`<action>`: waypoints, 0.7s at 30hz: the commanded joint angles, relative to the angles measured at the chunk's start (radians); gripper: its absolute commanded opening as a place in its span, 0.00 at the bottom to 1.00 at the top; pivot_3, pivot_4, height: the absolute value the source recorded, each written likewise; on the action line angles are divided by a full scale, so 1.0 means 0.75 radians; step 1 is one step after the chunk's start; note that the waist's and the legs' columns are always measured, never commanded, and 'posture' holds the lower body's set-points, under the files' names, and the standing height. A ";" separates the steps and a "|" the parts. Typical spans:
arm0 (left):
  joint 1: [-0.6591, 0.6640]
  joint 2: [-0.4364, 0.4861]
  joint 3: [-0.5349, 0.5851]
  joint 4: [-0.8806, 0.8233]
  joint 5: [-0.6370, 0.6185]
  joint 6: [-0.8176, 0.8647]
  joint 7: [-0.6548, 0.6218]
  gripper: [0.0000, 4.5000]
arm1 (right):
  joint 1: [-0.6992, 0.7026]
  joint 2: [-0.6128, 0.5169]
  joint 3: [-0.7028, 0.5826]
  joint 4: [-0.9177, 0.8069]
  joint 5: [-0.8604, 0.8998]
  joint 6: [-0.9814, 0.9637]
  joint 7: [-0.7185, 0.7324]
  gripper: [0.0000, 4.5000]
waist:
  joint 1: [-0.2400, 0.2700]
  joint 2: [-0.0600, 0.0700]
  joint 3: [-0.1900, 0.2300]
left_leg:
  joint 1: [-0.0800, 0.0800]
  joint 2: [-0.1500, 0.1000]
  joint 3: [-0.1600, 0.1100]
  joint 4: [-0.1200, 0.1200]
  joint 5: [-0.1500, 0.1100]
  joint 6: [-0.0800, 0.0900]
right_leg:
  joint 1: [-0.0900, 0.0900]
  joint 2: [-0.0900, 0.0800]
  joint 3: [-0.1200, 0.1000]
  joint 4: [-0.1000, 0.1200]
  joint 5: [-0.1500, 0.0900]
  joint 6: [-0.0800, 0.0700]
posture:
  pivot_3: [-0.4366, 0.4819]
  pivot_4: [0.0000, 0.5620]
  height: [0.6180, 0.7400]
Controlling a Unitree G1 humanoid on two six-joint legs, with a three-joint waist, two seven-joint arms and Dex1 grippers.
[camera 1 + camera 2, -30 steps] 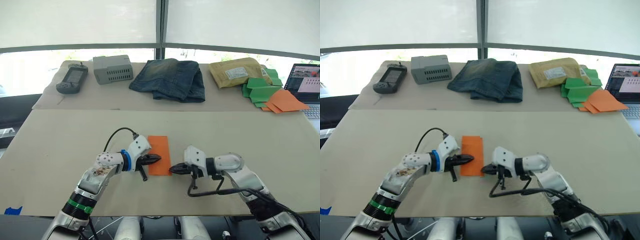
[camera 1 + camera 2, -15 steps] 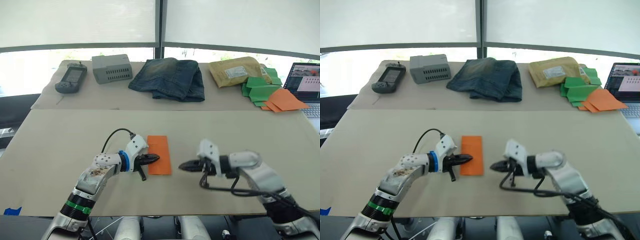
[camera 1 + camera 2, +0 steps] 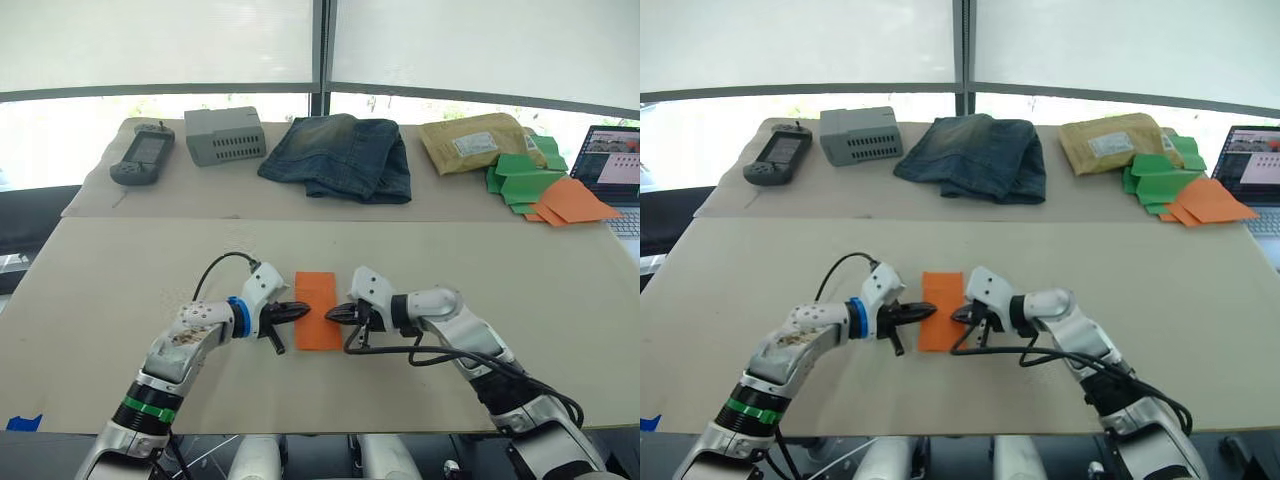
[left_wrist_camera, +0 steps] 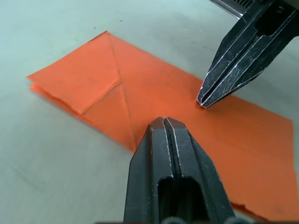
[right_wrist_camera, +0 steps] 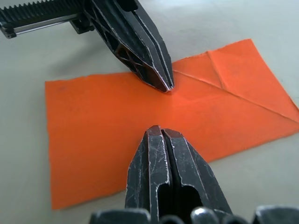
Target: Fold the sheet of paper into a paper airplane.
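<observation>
Orange paper [image 3: 318, 310] lies flat on the near table [image 3: 120, 290], centre of the head view, slightly below mid-frame; folded to a narrow rectangle w/ diagonal creases at its far end.

L gripper [image 3: 296, 309] comes in from the left, tips on the paper's left edge; fingers clenched together, nothing between them; the wrist cam shows the pair pressed tight, tip down on the orange surface [image 4: 140, 88].

R gripper [image 3: 338, 313] comes in from the right, tips at the paper's right edge, facing the L one across the sheet; fingers also closed, holding nothing; in its wrist view the closed tip [image 5: 161, 140] sits over the paper w/ the L gripper's point [image 5: 159, 79] touching the sheet just beyond. The two tips are near each other, apart, paper between.

Back table, upper part of frame, L to R: handheld device [image 3: 143, 155]; grey box [image 3: 225, 136]; jeans [image 3: 340, 156]; padded envelope [image 3: 478, 142]; green paper shapes [image 3: 520, 178] w/ paler orange pieces [image 3: 572, 202] just beside, upper right; laptop [image 3: 612, 168] at the right edge.
</observation>
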 commanded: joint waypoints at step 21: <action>-0.238 0.023 0.167 0.176 -0.042 -0.009 0.012 0.00 | -0.018 0.014 -0.086 -0.046 0.071 0.049 0.022 0.00 | 0.000 -0.001 0.000 | 0.001 0.002 -0.001 0.003 0.000 0.000 | 0.000 0.002 -0.001 0.005 0.005 0.004 | 0.48 0.27 0.85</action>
